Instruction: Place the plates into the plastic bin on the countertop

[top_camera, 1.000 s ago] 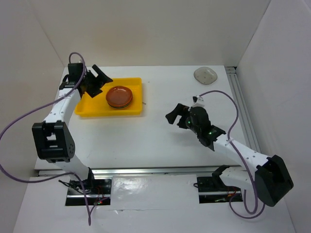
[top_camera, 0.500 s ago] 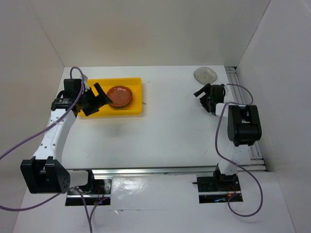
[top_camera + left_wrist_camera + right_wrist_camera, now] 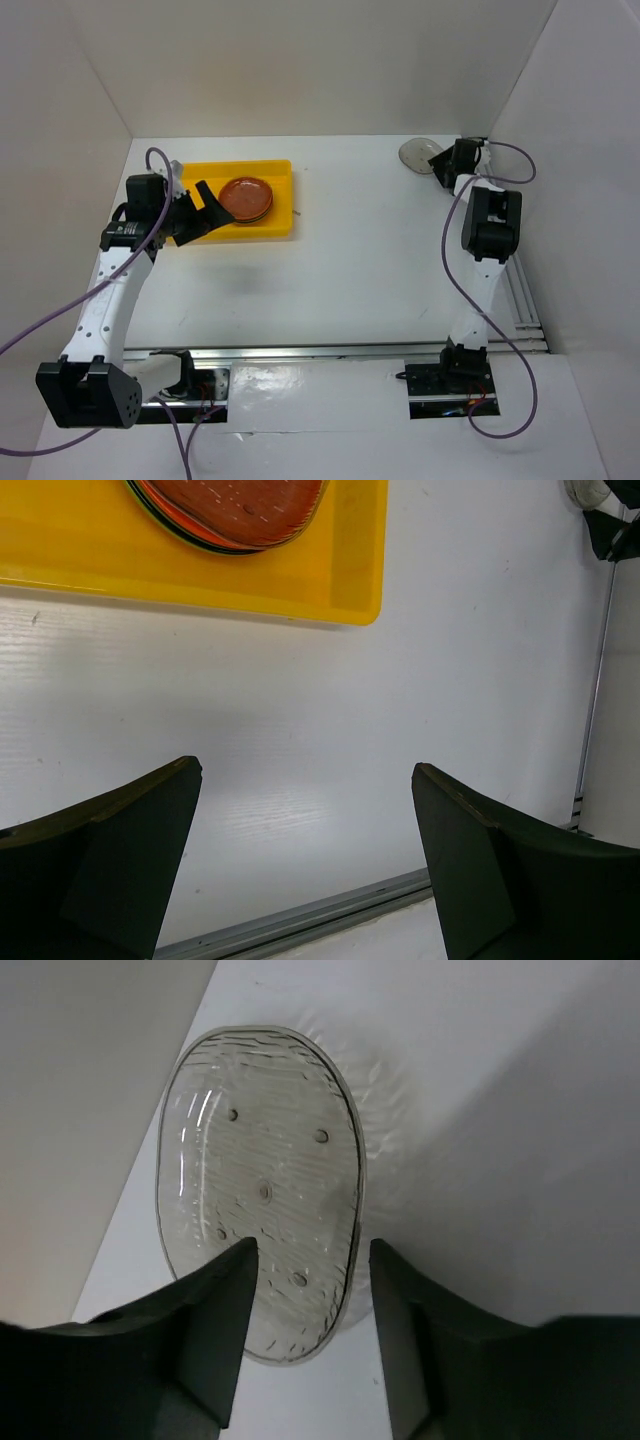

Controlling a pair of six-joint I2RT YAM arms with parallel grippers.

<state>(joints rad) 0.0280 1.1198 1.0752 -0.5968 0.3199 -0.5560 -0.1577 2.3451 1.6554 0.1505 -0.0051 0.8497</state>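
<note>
Ahead of the right hand (image 3: 312, 1252): the smoky-grey plate (image 3: 260, 1180) lies flat on the bench (image 3: 470, 1110). Its near end reaches in between the fingers; the rest runs away from the hand and a little to its left.
Rim against the fingers: the plate's right-side rim passes through the gap. The left finger (image 3: 215, 1330) sits over the dish's hollow and the right finger (image 3: 410, 1340) just outside the rim.
Right hand state: half narrowed, with a clear gap showing; no clamp on the rim can be seen.
Plate's long axis: in the wrist view it reads as an oval pointing straight out from the hand, so the jaws cross its short way.
Nearer arm: the right, plainly; the left hand (image 3: 200, 200) is well apart from this plate.
Left hand state: wide, holding nothing.
Ahead of the left hand: the yellow bin (image 3: 200, 590), with a stack of plates (image 3: 240, 505) in it, orange on top.
From the right hand to the bin: far off to its left, across the bare bench.
Likely next need: pinch the rim, then lift it clear before swinging left.
Risk: a thin, slick rim may slip; the wall (image 3: 80, 1110) stands close beside the plate.
</note>
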